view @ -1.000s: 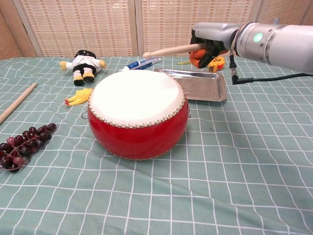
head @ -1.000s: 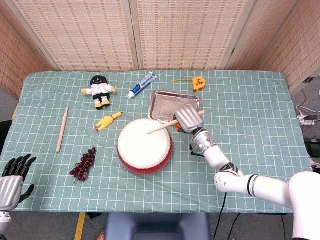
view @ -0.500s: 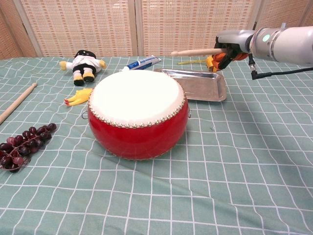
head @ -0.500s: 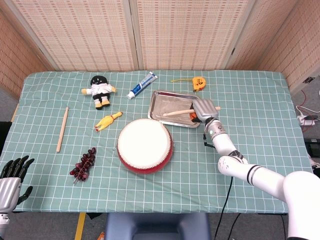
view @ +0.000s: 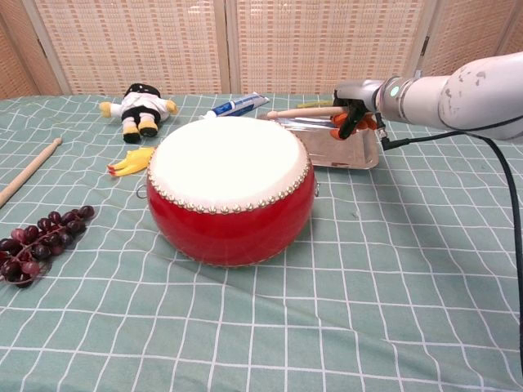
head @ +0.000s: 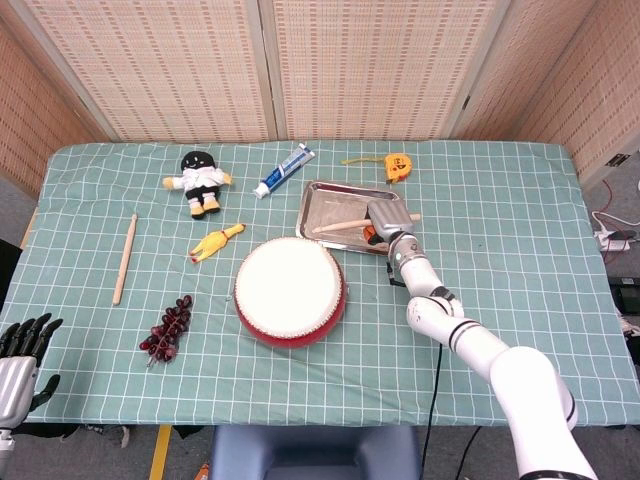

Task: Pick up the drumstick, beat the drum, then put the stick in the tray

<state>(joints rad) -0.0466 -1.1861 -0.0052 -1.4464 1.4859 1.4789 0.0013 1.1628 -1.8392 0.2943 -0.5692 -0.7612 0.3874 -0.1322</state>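
Right hand (head: 385,222): clamped on the drumstick (head: 345,228), over the metal tray (head: 322,197).
Left hand (head: 18,345): idle, fingers apart.
My advice: lower flat, then release gently.

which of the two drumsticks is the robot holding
The drumstick over the metal tray, gripped by the right hand. The other drumstick lies untouched on the cloth at the far left, beside the grapes.
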